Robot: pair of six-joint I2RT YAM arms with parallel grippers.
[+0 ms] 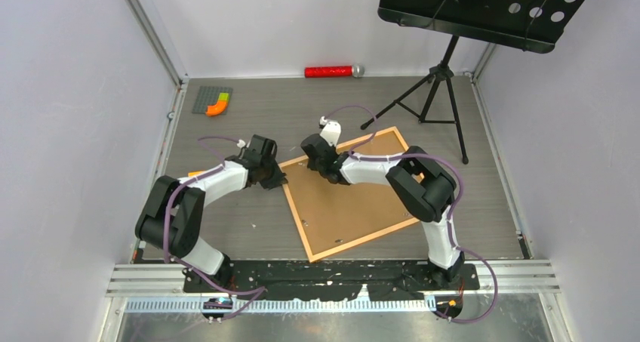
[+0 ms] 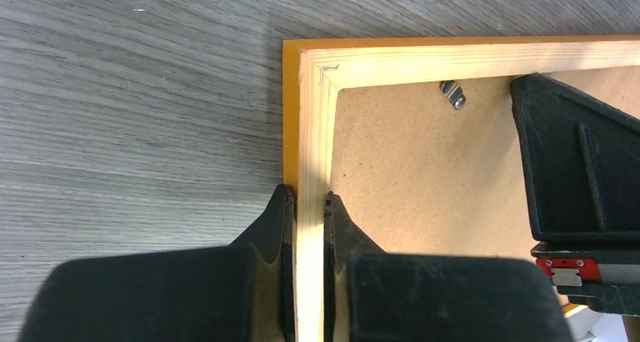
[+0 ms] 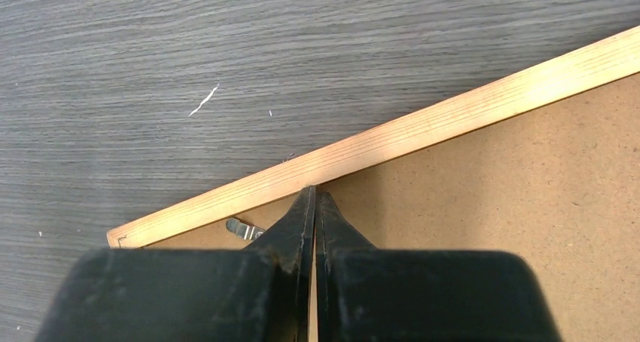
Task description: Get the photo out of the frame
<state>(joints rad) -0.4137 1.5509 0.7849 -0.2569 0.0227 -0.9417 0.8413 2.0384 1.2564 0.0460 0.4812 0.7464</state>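
The frame (image 1: 362, 240) lies face down on the table, its orange border around a plain brown backing board (image 1: 340, 206). The photo is hidden under the board. My left gripper (image 1: 281, 177) is shut on the frame's left rail near the far left corner; in the left wrist view it (image 2: 309, 198) pinches the pale wood rail (image 2: 313, 130). My right gripper (image 1: 311, 155) is shut and empty. Its tips (image 3: 315, 191) rest on the backing board (image 3: 513, 206) against the inner edge of the far rail (image 3: 423, 130). A metal clip (image 3: 241, 226) sits just left of it.
A black music stand (image 1: 445, 78) stands at the far right, one tripod leg reaching close to the frame's far corner. A red cylinder (image 1: 328, 72) lies by the back wall. A grey plate with an orange and green piece (image 1: 213, 100) is at the far left.
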